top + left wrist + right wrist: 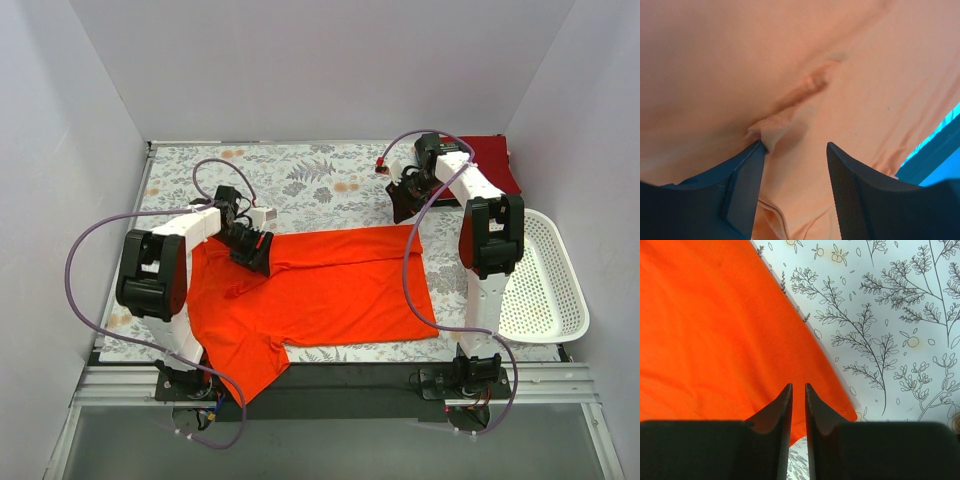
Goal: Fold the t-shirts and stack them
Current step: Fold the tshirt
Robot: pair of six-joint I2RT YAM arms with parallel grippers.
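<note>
Bright orange-red cotton t-shirt point(330, 290) stretches across the worktop's point(350, 378) middle; my left end effector point(796, 147), spread, tops its left end, right end effector point(798, 386), pressed together, its far-right corner.

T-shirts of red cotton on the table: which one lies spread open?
The bright orange-red cotton t-shirt, spread across the middle; the darker crimson t-shirt sits compact in the far right corner.
</note>
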